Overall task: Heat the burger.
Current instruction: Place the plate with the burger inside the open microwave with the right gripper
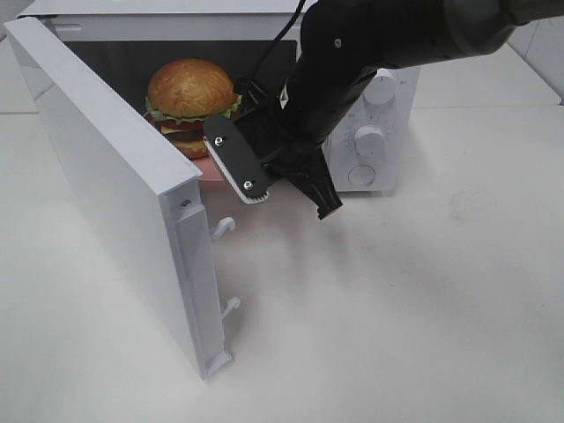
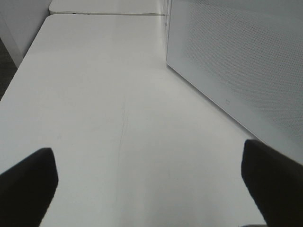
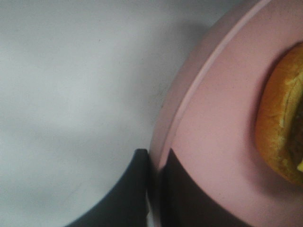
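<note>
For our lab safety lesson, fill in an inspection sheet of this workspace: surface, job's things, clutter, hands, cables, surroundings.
Surface: smooth white tabletop, faint scuffs.
Job's things: tall burger with golden-brown bun on round pink plate, inside white boxy microwave; white door swung open.
Clutter: nothing seen.
Hands: right hand shut on the plate's rim; left hand open above the tabletop, beside the door.
Cables: black cable along right arm.
Surroundings: second white table behind.

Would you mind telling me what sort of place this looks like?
Probably a lab bench staged as a kitchen: an open white microwave, a burger on a pink plate, a plain white table.
</note>
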